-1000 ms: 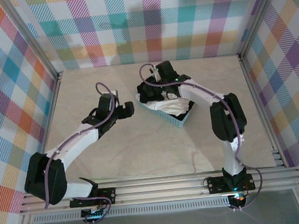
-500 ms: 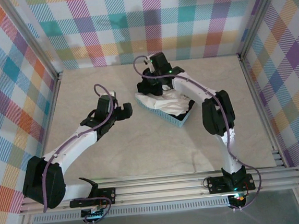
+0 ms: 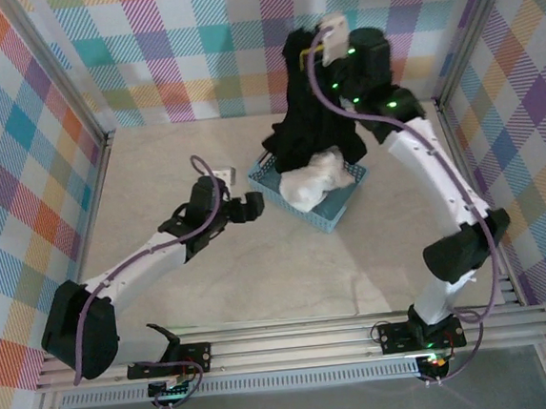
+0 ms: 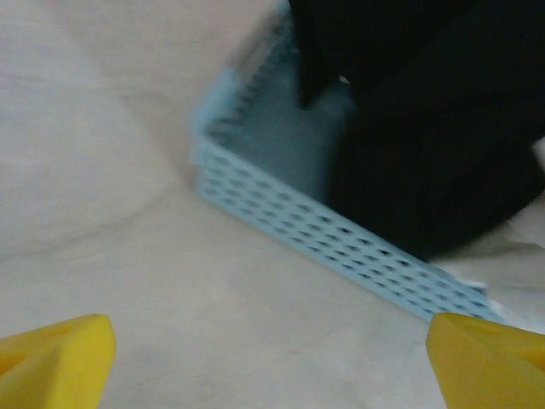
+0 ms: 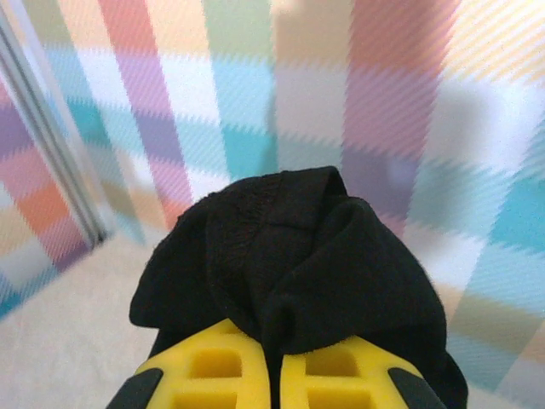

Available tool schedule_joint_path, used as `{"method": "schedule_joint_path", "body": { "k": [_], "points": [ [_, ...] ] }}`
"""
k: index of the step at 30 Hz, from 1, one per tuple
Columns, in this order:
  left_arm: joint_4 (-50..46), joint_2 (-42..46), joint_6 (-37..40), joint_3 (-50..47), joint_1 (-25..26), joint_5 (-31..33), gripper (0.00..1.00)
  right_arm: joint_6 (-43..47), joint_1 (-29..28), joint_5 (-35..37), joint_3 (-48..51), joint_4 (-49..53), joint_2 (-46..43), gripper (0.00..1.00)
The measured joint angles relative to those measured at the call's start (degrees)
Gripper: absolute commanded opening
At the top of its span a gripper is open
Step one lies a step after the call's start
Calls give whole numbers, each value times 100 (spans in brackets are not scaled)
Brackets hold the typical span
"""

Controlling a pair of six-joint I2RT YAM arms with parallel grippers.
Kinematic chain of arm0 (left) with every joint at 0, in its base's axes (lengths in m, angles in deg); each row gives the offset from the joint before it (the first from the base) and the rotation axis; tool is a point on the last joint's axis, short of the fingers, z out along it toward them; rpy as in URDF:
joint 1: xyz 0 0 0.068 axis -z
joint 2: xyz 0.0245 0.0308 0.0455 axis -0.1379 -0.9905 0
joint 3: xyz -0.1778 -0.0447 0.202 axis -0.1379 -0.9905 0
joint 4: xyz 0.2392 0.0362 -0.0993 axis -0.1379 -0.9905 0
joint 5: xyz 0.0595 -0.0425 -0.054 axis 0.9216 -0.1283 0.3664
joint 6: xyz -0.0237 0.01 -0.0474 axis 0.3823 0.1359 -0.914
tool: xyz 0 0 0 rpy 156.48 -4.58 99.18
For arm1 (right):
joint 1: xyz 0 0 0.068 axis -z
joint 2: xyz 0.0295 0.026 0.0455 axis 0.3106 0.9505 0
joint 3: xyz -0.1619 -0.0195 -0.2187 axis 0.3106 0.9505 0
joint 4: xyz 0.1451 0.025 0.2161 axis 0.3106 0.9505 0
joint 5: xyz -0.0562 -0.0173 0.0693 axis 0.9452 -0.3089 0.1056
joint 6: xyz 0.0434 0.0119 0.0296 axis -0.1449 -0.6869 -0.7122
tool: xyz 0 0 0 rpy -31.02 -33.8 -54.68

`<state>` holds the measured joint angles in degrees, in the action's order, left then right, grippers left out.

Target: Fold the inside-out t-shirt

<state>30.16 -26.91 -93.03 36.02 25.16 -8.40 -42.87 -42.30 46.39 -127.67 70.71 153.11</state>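
From above, the right gripper [image 3: 314, 43] is clamped on the inside-out t-shirt [image 3: 308, 115], which hangs straight below it—long axis vertical—its tail reaching the blue basket [image 3: 341, 220] beside the white cloth [image 3: 311, 176]. The left gripper [image 3: 251, 206] sits nearer that low end. At the left wrist, the fingers [image 4: 60, 354] stand wide; black cloth lies ahead and right. At the right wrist, the shirt bunches just beyond the pinched jaws.

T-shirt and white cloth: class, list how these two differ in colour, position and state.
Colour: the t-shirt is black; the white cloth is cream-white. Position: the t-shirt hangs high, its lower end reaching the blue basket; the white cloth lies inside it. State: the right gripper grips the t-shirt; the white cloth is unheld. Both are crumpled fabric.
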Motion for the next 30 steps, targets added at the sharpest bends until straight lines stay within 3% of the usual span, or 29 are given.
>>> {"method": "schedule_joint_path", "body": {
  "k": [8,13,20,24,30],
  "points": [
    [138,-1110,-114,682,468,-188,93,-39,365,-72,-1051,302,-251,1],
    [142,-1145,-26,822,590,-140,93,-35,461,-136,-1867,940,205,1],
    [144,-1161,575,828,1342,-186,91,26,737,-66,-2870,1770,492,1],
    [140,-1189,767,833,1480,-219,90,57,896,44,-3285,1797,391,1],
    [-221,-2131,979,1884,1523,-234,91,872,1268,1152,-3464,1882,-83,0]
  ]
}}
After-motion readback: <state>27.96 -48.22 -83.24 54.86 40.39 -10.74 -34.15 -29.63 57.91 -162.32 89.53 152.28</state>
